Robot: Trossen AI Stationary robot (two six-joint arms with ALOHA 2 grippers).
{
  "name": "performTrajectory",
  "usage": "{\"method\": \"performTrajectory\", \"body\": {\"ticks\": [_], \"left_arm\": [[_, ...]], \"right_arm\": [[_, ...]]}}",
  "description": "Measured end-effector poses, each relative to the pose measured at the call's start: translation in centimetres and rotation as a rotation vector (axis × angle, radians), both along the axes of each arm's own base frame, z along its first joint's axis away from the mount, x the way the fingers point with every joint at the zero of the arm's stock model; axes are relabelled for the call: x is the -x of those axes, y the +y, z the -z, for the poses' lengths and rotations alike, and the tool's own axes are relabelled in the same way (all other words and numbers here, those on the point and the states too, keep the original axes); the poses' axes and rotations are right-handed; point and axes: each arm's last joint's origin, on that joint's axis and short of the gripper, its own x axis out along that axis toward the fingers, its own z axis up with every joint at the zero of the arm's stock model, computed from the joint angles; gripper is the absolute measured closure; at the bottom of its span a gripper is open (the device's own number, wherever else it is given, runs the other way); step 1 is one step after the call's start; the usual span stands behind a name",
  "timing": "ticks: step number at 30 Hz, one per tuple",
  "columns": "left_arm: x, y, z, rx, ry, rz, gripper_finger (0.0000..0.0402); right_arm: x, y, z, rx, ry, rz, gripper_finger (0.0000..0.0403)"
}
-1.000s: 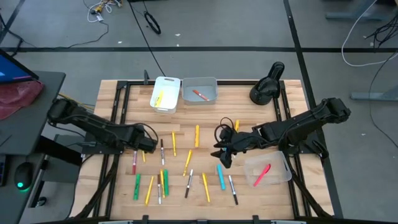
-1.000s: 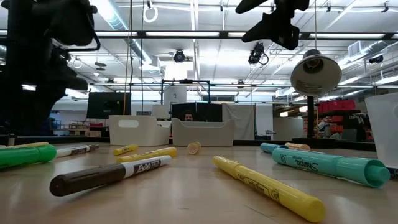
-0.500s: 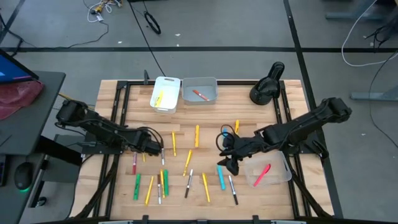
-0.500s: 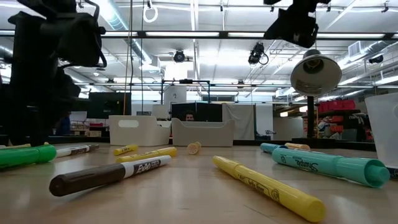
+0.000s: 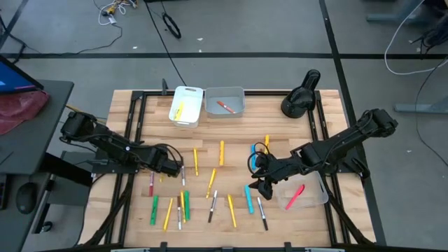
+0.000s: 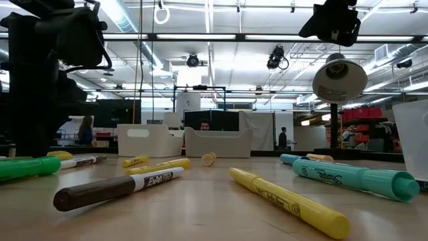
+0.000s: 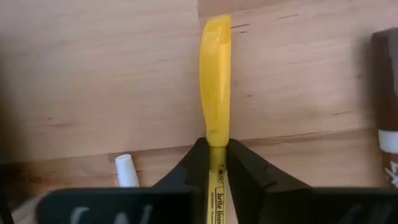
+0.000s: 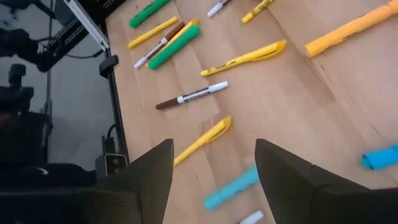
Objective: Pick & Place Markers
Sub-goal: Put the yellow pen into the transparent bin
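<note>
Only a few markers sit in the bins, most lie on the table, while the left gripper pinches a yellow marker and the right gripper hangs spread wide

Pale wood-grain desk. Yellow, orange, green, light blue and white dark-capped markers scattered. One white bin, one grey bin with a red marker, perhaps pink. Black fingers around a yellow marker.
</note>
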Motion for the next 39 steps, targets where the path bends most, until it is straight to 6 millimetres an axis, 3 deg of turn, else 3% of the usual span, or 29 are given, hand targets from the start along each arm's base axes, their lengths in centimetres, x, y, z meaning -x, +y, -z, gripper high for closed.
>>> {"method": "performTrajectory", "body": {"ticks": [8, 14, 22, 31, 39], "left_arm": [[0.2, 0.3, -1.2, -0.067, 0.012, 0.114, 0.0373], [-0.7, 0.2, -5.2, -0.11, -0.106, 0.267, 0.0373], [-3.9, -0.4, -12.1, -0.218, -0.505, 0.484, 0.0373], [-8.2, -1.4, -20.1, -0.432, -1.145, 0.664, 0.0373], [-8.7, -0.2, -24.5, -0.571, -1.341, 0.701, 0.0373]], "right_arm": [[1.1, -0.6, -1.7, -0.044, -0.063, 0.072, 0.0177], [2.1, -1.6, -3.4, 0.012, -0.158, 0.184, 0.0177], [0.7, -2.2, -3.7, 0.05, -0.254, 0.208, 0.0177], [-2.6, -2.3, -5.8, 0.018, -0.611, 0.205, 0.0177], [-4.4, -2.3, -6.8, 0.094, -0.863, 0.228, 0.0177]]}}
